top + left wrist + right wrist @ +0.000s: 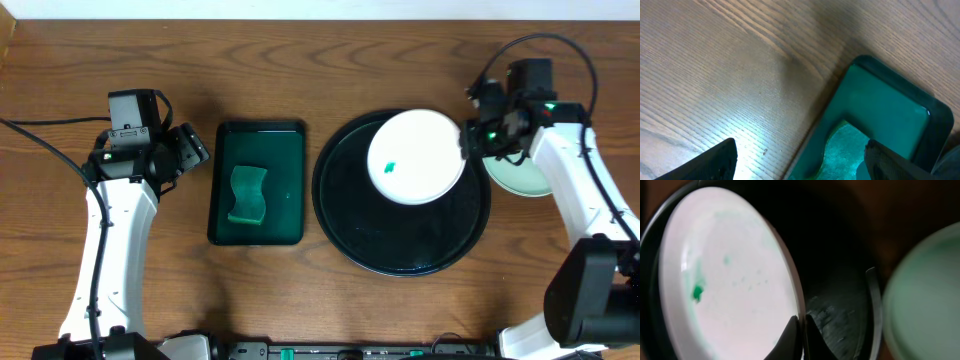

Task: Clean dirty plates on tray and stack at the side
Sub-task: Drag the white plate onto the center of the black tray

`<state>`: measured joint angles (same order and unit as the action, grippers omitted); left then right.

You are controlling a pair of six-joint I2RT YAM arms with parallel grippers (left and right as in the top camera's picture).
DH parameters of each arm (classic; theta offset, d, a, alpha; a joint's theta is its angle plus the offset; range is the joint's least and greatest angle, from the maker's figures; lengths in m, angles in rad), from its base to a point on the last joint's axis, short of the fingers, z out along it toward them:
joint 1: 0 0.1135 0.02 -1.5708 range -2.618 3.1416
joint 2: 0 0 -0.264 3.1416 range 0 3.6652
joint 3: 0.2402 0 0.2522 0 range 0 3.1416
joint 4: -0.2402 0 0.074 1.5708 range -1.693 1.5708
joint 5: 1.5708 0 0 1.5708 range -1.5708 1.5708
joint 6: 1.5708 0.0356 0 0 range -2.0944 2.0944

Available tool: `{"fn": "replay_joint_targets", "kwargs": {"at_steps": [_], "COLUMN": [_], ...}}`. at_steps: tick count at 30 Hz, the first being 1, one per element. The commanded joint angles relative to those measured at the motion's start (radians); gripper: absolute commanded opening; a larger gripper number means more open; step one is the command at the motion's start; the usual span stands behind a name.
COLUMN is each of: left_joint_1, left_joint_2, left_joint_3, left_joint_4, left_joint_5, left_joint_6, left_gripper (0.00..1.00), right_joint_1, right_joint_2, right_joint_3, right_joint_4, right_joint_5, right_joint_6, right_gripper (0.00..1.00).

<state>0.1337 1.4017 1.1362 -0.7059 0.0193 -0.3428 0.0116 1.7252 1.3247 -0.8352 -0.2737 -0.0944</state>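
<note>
Overhead, 12 o'clock is the far edge of the table (330,60).

Tray (400,255): black, round, right of centre. One plate (415,157) is on it, in the 12 to 1 o'clock part, its edge close to the tray rim. There is a green smudge (392,167) on the plate at about 8 o'clock. The rest of its face is white, with a faint green haze in the right wrist view.

Right fingers (789,339): clenched on the plate rim at its 3 o'clock, one finger above the rim and one below. Cannot tell whether the plate is lifted or lying flat on the tray.

Mint plate (522,182): on the table just off the tray's 3 o'clock and partly under the right arm. Blurred in the wrist view. Cannot tell whether it touches the tray rim, or whether it is one plate or more.

Green tray (290,140): rectangular, at the black tray's 9 o'clock with a narrow gap between them. The sponge (247,195) lies inside, left of centre.

Left fingers (890,162): spread wide and holding nothing. They hang over the table by the green tray's 10 o'clock corner. The wrist view shows that corner and a bit of the sponge between them.
</note>
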Motion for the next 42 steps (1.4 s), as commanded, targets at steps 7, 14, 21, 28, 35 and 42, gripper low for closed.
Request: {"fn": "replay_joint_targets", "kwargs": {"at_steps": [7,14,21,28,35,42], "left_joint_1": [0.003,0.003,0.003,0.003,0.003,0.003], "left_joint_2": [0.001,0.001,0.001,0.001,0.001,0.001], "left_joint_3": [0.013,0.013,0.013,0.013,0.013,0.013], "left_joint_4": [0.0,0.0,0.0,0.0,0.0,0.0], "left_joint_5": [-0.009,-0.009,-0.01,-0.009,-0.009,-0.009], "left_joint_6": [-0.003,-0.003,-0.002,-0.002,-0.002,-0.003], "left_gripper": [0.82,0.82,0.82,0.82,0.82,0.82], "right_joint_1": [0.126,0.158,0.157,0.156,0.163,0.166], "right_joint_2": [0.108,0.209,0.233,0.216,0.218,0.218], "right_joint_3": [0.0,0.0,0.0,0.003,-0.038,-0.108], "right_joint_4": [-0.005,0.04,0.118,0.066,0.056,0.286], "right_joint_5": [0.011,0.042,0.094,0.089,0.09,0.089], "right_joint_6": [-0.072,-0.071,-0.071,0.032,0.012,-0.02], "right_gripper": [0.01,0.01,0.23,0.33,0.31,0.26]}}
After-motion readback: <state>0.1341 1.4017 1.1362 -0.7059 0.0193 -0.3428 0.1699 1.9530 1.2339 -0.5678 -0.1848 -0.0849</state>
